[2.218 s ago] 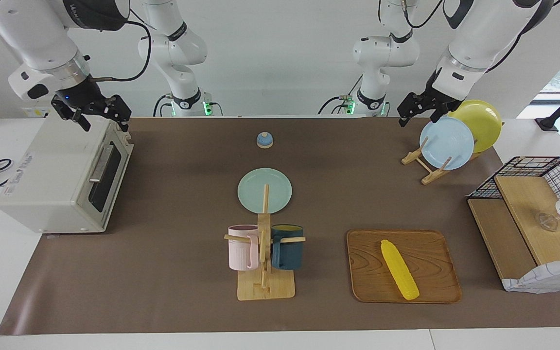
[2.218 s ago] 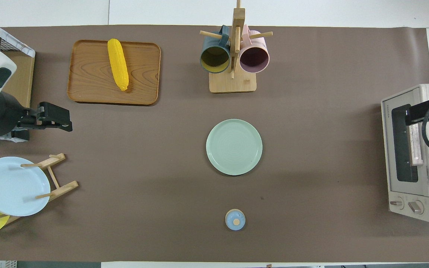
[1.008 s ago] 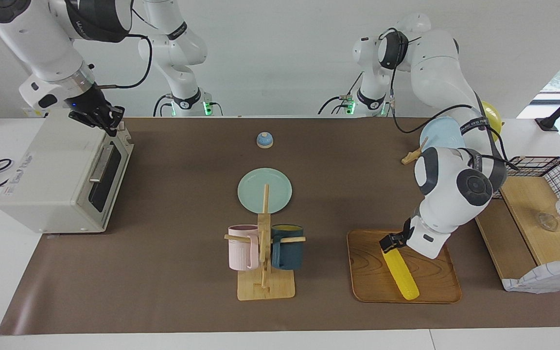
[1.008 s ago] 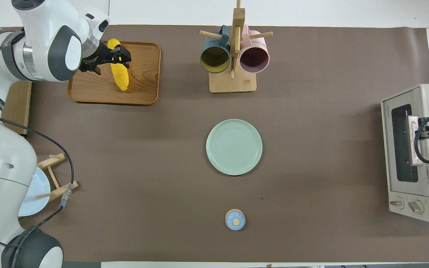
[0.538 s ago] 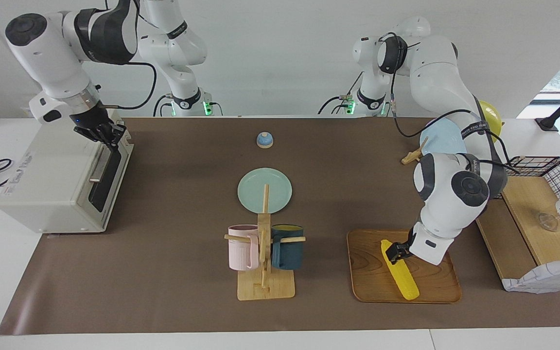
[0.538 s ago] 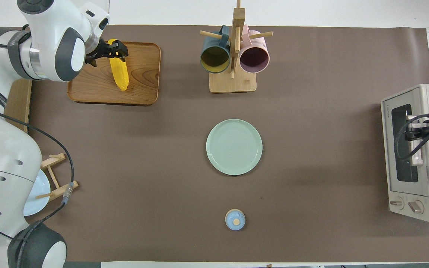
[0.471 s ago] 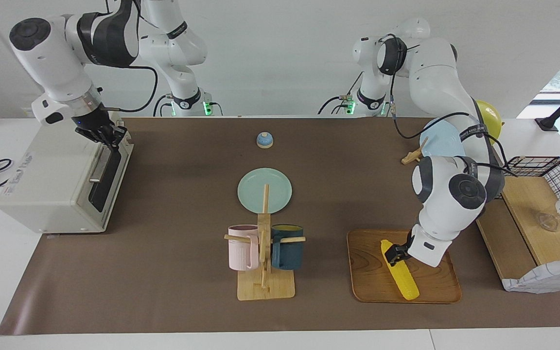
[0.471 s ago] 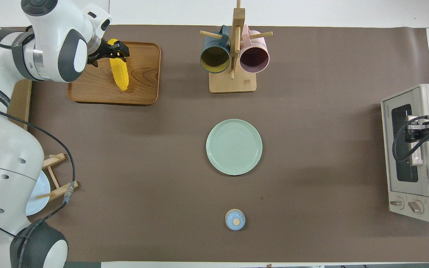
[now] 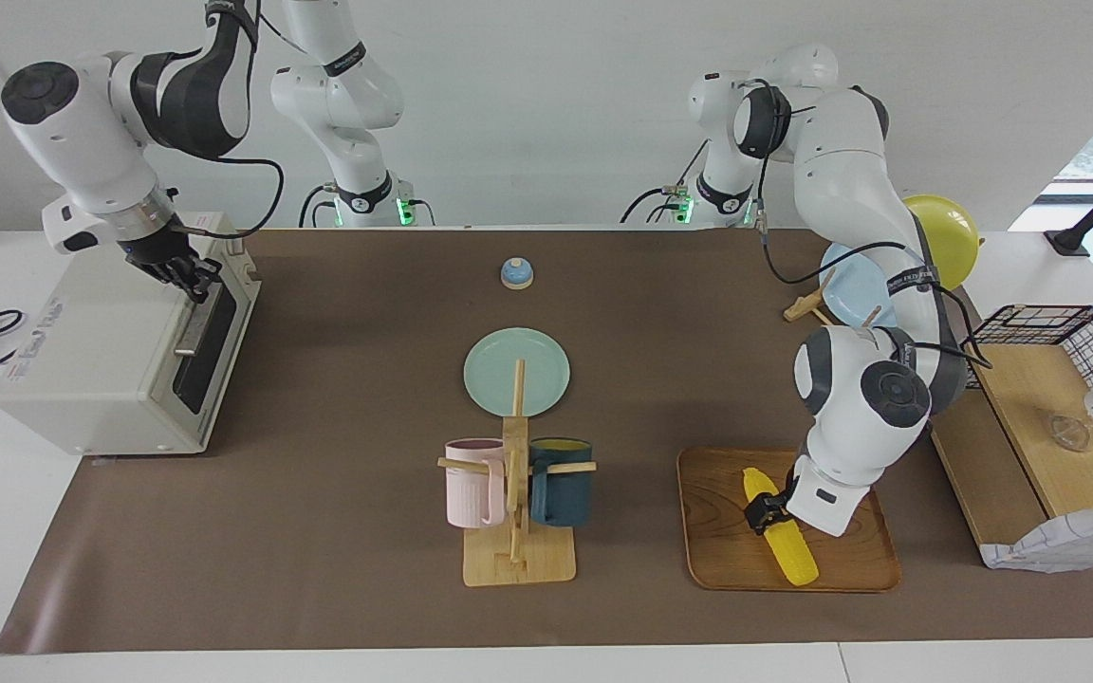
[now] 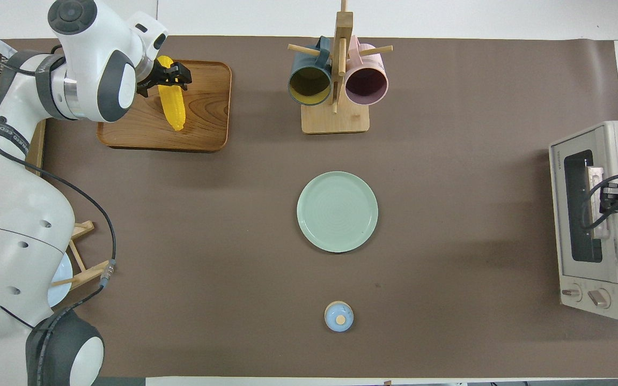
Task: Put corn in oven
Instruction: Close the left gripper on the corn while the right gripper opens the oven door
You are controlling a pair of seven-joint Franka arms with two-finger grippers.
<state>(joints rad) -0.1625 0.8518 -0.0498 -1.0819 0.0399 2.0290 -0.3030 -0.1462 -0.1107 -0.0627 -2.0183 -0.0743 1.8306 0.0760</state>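
Observation:
The yellow corn (image 9: 786,543) lies on a wooden tray (image 9: 717,550) toward the left arm's end of the table, farther from the robots than the plate rack. My left gripper (image 9: 763,512) is down at the corn's thick end, open, with a finger on each side; in the overhead view the gripper (image 10: 165,79) straddles the corn (image 10: 173,107) on the tray (image 10: 207,107). The off-white oven (image 9: 101,351) stands at the right arm's end with its door shut. My right gripper (image 9: 188,275) is at the top of the door's bar handle (image 9: 195,327), as the overhead view (image 10: 615,201) also shows.
A mug rack (image 9: 516,503) with a pink and a dark blue mug stands mid-table, a green plate (image 9: 490,375) nearer to the robots, then a small blue lidded jar (image 9: 516,273). A plate rack with a blue plate (image 9: 850,280) and a wire-sided shelf (image 9: 1030,417) stand near the tray.
My left gripper has come down from near the plate rack to straddle the corn's thick end. My right gripper has moved from over the oven's top down to the door handle. The corn has not moved.

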